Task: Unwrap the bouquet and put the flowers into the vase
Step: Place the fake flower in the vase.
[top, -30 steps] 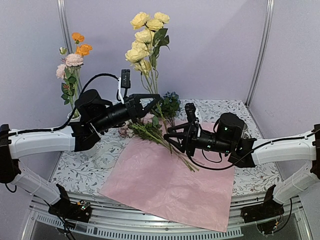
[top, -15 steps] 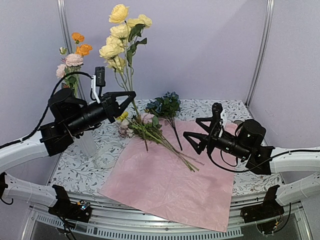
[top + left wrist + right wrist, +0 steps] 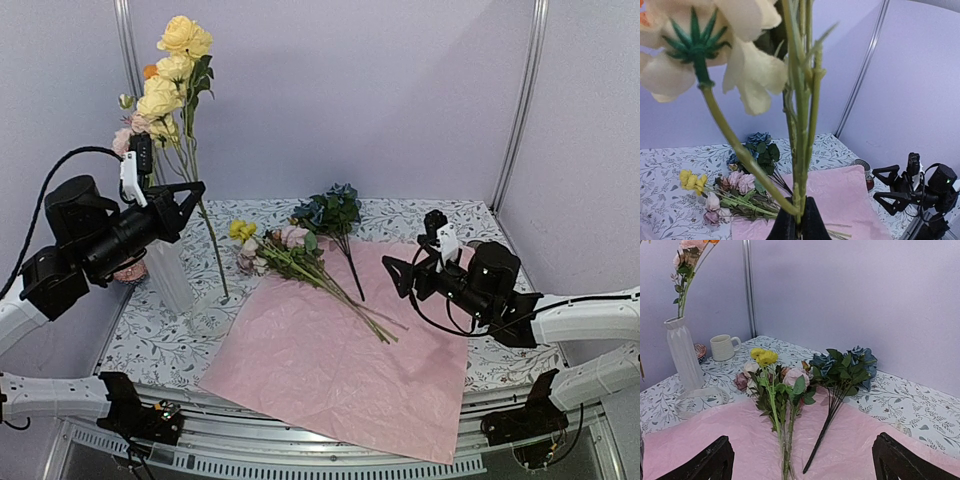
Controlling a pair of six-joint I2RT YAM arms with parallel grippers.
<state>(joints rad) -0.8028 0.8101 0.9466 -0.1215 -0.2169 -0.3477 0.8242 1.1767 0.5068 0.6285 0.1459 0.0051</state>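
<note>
one cream rose spray (image 3: 165,100) pinched nearly upright in left fingers (image 3: 784,226); right fingers (image 3: 710,460) spread wide, empty.

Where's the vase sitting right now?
In the right wrist view the vase stands upright on the table at the picture's left edge, beside the cream mug, with pink and orange flowers already in it.

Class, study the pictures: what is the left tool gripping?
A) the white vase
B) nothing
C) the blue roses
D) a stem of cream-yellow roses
D: the left tool is shut on the cream-yellow roses, held upright, while the blue roses lie on the table.
</note>
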